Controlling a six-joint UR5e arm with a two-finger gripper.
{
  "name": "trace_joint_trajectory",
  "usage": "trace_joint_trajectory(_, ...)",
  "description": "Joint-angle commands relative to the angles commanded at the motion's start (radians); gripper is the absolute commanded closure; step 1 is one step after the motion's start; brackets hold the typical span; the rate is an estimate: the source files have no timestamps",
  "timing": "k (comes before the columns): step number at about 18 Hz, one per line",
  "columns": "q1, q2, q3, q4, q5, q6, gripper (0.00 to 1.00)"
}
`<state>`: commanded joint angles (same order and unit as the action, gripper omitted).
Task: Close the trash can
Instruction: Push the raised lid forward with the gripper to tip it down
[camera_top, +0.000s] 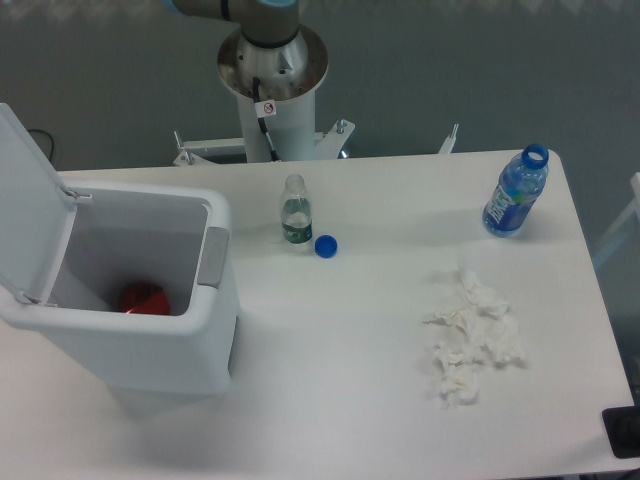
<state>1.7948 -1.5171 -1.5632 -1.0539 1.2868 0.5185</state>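
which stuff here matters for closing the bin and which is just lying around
For the job:
trash can
its lid, standing open
grey latch tab

Lying about:
small clear bottle
blue cap
blue bottle
crumpled tissue
red item in the can

The gripper is out of view.

1 fixed camera, high and tilted down over the front of the surface (350, 350).

It faced the robot's base column (272, 90) at the far edge, from a middling distance. The view took in nearly the whole surface: the trash can (130, 300) was cut at the left edge, the blue bottle (516, 192) stood near the right edge, and grey floor showed beyond. No 2nd view was given.
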Motion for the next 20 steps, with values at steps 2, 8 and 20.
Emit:
trace_joint_trajectory(2, 0.000, -0.012, 0.009, 0.000, 0.023, -0.008, 0.00)
trace_joint_trajectory(8, 0.003, -0.032, 0.029, 0.014, 0.065, -0.061, 0.00)
trace_joint_trajectory(20, 0.066, -0.028, 0.022, 0.012, 0.197, -0.061, 0.00)
